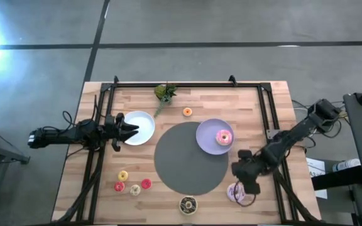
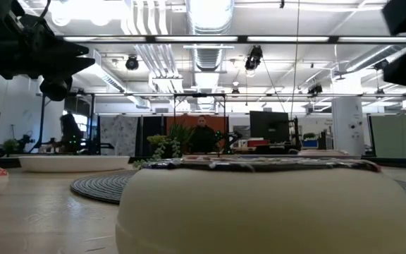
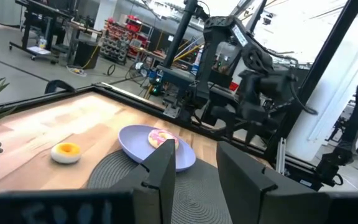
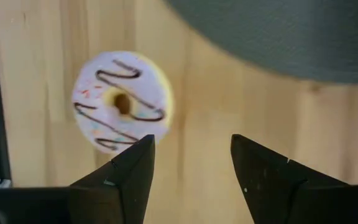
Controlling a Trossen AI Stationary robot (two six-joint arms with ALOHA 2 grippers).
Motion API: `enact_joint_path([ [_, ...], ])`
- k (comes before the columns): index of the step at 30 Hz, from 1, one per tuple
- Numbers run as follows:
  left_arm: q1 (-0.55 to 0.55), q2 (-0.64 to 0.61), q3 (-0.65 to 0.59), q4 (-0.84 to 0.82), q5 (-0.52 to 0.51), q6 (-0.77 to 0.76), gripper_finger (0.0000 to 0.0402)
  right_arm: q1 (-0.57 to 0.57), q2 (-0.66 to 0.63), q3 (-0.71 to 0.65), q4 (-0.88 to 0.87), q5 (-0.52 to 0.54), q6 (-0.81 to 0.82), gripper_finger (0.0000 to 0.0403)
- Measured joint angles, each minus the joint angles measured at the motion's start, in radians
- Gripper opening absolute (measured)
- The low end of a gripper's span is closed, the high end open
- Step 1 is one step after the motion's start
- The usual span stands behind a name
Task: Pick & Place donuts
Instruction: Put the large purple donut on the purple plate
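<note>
Right now the right gripper [image 4: 191, 165] hangs with its dark fingers [image 4: 126, 171] spread wide and empty over the bare wood, and the white-pink sprinkled ring donut with dark icing lines [image 4: 122, 101] lies flat just beyond one fingertip, off to that side, not between the two. My reading is that the open stance is a lead-in to a grasp, so the gripper needs to shift sideways until the ring sits in the gap. From above, this donut [image 1: 237, 192] rests near the table's [image 1: 275, 100] near edge, just beside the round dark grey woven mat [image 1: 190, 157], whose rim curves past the far side of the fingers; there is clear wood all round the ring for a descent, though the black frame rail close by limits room on that side.

A pink iced donut [image 1: 224, 137] already sits on the round lavender plate [image 1: 207, 132], likely the drop spot. A dark brown donut [image 1: 188, 204] lies at the near edge, and small yellow [image 1: 123, 176], red [image 1: 146, 183] and cream-white rings cluster apart; a small orange one [image 1: 187, 112] lies farther back.

The left gripper [image 1: 131, 129] waits over the round white plate [image 1: 144, 119], fingers [image 3: 163, 168] parted narrowly and holding nothing.
</note>
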Motion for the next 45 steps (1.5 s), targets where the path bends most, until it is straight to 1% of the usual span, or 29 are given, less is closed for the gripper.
enact_joint_path([
  [5, 0.0, 0.0, 0.0, 0.0, 0.0, 0.0, 0.0092, 0.047, 0.105, 0.03, 0.033, 0.003, 0.046, 0.0203],
  [12, 0.0, 0.0, 0.0, 0.0, 0.0, 0.0, 0.0092, 0.066, 0.247, 0.109, 0.039, 0.004, 0.051, 0.0205],
  [15, 0.0, 0.0, 0.0, 0.0, 0.0, 0.0, 0.0092, 0.066, 0.296, 0.145, 0.03, 0.004, 0.056, 0.0214],
  [21, 0.0, 0.0, 0.0, 0.0, 0.0, 0.0, 0.0092, 0.066, 0.346, 0.18, 0.006, 0.027, 0.071, 0.0245],
  [25, 0.0, 0.0, 0.0, 0.0, 0.0, -0.001, 0.0092, 0.066, 0.352, 0.168, -0.006, 0.026, 0.103, 0.0246],
  [28, 0.0, 0.0, 0.0, 0.0, 0.0, -0.001, 0.0092, 0.066, 0.349, 0.156, -0.005, 0.026, 0.102, 0.0224],
  [31, 0.0, 0.0, 0.0, 0.0, 0.0, -0.002, 0.0092, 0.065, 0.348, 0.146, 0.01, 0.025, 0.096, 0.019],
  [35, 0.0, 0.0, 0.0, 0.0, 0.0, -0.002, 0.0092, 0.052, 0.346, 0.142, 0.015, 0.001, 0.121, 0.0126],
  [38, 0.0, 0.0, 0.0, 0.0, 0.0, -0.002, 0.0092, 0.036, 0.325, 0.14, 0.018, 0.011, 0.168, 0.0071],
  [41, 0.0, 0.0, 0.0, 0.0, 0.0, -0.003, 0.0092, 0.005, 0.273, 0.136, -0.005, 0.067, 0.233, 0.0025],
  [43, 0.0, 0.0, 0.0, 0.0, 0.0, -0.003, 0.0092, -0.037, 0.218, 0.129, -0.043, 0.129, 0.258, 0.0018],
  [45, 0.0, 0.0, 0.0, 0.0, 0.0, -0.003, 0.0092, -0.104, 0.156, 0.124, -0.065, 0.195, 0.258, 0.002],
])
